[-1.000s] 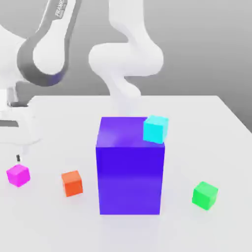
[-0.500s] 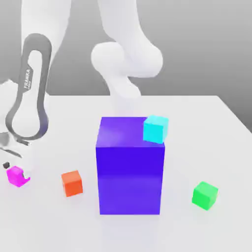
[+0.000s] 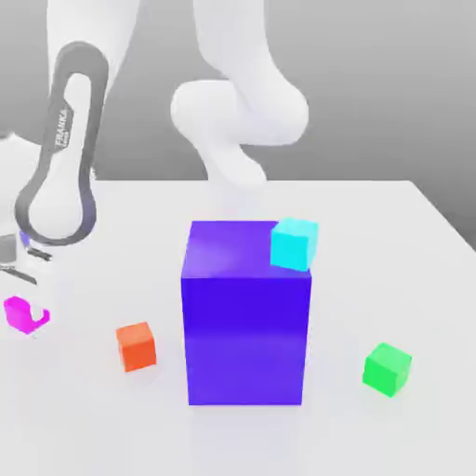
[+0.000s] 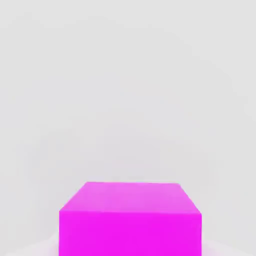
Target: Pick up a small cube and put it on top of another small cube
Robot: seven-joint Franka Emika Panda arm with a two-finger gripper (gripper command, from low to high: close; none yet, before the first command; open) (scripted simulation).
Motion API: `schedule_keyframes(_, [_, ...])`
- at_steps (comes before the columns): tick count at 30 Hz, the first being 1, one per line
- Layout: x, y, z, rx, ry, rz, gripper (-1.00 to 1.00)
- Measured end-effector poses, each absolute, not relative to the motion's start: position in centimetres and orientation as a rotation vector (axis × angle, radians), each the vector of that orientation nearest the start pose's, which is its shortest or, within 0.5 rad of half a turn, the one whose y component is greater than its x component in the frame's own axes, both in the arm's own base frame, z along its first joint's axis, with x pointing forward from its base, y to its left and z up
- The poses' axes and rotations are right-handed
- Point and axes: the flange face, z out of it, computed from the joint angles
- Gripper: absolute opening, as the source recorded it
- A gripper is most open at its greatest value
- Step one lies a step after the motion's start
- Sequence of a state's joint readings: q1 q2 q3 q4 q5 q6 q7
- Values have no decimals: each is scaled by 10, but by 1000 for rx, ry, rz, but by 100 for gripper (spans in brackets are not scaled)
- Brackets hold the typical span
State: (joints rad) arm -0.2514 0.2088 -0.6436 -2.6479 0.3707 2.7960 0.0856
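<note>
While the pink cube sat at the far left of the exterior view, low by the white table, the gripper was clamped shut around it, so that bit looked sorted. Green cube was way over on the exterior view's right, well apart, with the orange cube and the big purple block between them. Basically the carry would probably have to go rightward and clear that block, cyan cube on its top corner included.
</note>
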Motion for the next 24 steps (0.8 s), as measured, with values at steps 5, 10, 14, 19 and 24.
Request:
schedule_keyframes(5, [336,-304,219,-2710,1557,-140,-100])
schedule_keyframes(10, [419,-187,232,-2928,982,-154,-100])
schedule_keyframes(14, [454,-74,243,-3025,501,-161,-100])
schedule_keyframes(19, [449,109,264,-3035,-269,-171,-100])
schedule_keyframes(24, [353,245,262,-2929,-1007,-87,-100])
